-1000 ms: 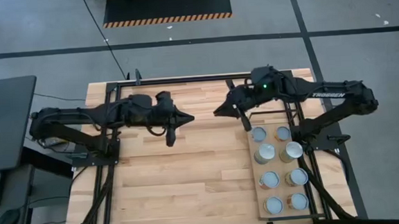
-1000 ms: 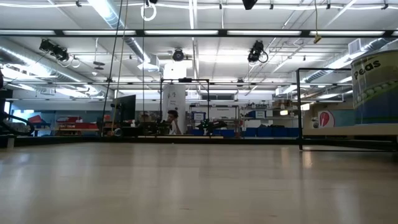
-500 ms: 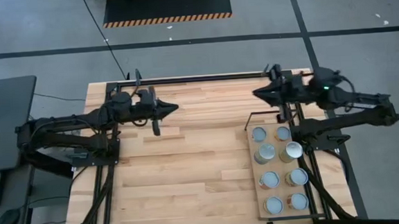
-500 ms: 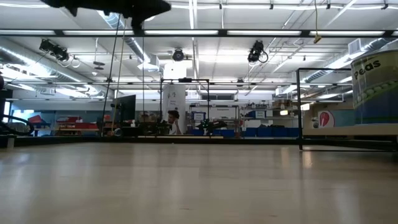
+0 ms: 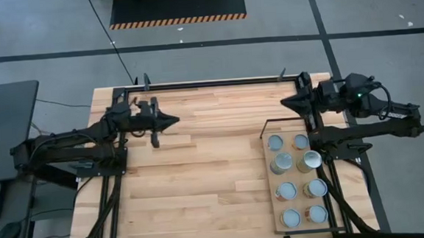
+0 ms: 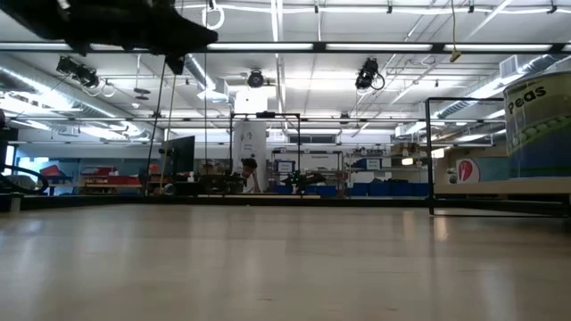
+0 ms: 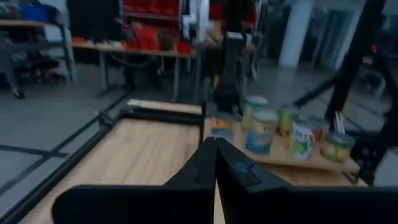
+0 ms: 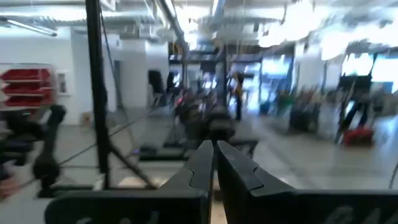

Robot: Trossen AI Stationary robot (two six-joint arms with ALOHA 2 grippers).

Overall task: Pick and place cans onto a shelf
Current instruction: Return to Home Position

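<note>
The left gripper [image 5: 169,121] is clenched on nothing. In its wrist view the two fingers [image 7: 199,171] meet along one seam with no gap. It hangs above the table [image 5: 201,179], well apart from the shelf [image 5: 298,175], off the shelf's left side near its far end, with the tips pointing toward it. The right gripper [image 5: 286,102] is likewise pressed closed and empty, its fingers touching along their length in its wrist view. It hangs just beyond the shelf's far end.

Eight cans [image 5: 281,162] stand upright on the shelf, in two rows of four along its length, apart from both grippers.

Much of this is only partly seen outside the high view. The left wrist view shows the shelf from its left side. Most of the cans can be made out there, blurred, with labels too soft to read, and any others are hidden behind them. In the low view a single can is cut off by the right edge, showing part of a side lettered "Peas". Beside it stands the shelf's thin black frame [image 6: 429,156]. The left arm [image 6: 125,31] is a dark shape cut off by the top edge, and its gripper can be made out there, its tip pointing right. The right wrist view is blurred and shows mostly the room past the table, with a bit of the table and the left arm.
</note>
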